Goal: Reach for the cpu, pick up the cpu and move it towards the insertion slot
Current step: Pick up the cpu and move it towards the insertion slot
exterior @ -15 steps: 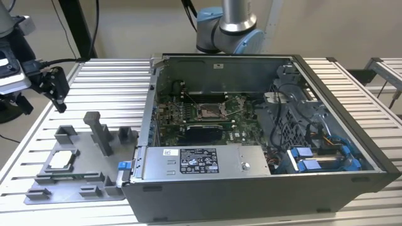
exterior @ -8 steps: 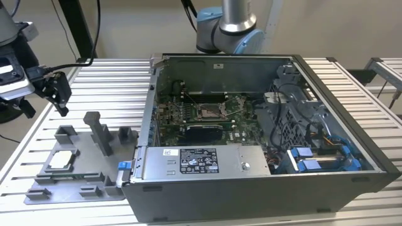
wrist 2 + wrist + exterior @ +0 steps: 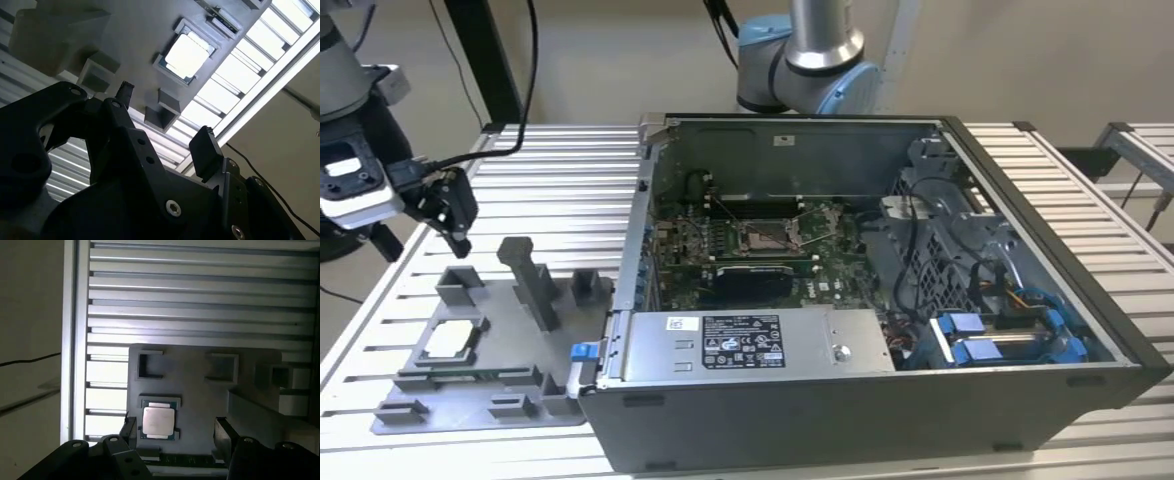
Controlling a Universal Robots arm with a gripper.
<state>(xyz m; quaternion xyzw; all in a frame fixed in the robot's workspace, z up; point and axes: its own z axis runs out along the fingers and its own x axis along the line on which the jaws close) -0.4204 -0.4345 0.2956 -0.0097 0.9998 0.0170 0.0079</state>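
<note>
The gripper (image 3: 454, 235) hangs over the far end of the grey fixture plate (image 3: 470, 388) with its jaws spread wide and nothing in them. In the first wrist view its two fingers (image 3: 223, 435) frame the cpu (image 3: 159, 422), but the gripper is up in the air, not touching it. The cpu lies flat in a shallow square seat on that plate, out on the slatted table (image 3: 547, 170). That's well apart from the insertion slot (image 3: 765, 237), which is down inside the open computer case (image 3: 854, 420) on the green board.

Stuff in the way: a tall grey post (image 3: 527, 282) and a few low blocks (image 3: 458, 290) stand on the plate, the post on the case side of the chip. Then there's the case wall itself. The power supply box (image 3: 747, 345) with the white label sits just in front of the socket. Cables (image 3: 927, 250) and blue brackets (image 3: 987, 340) are off to the exterior view's right.

The gripper body hides the near end of the plate in the first wrist view. The socket's lever is hard to make out.
</note>
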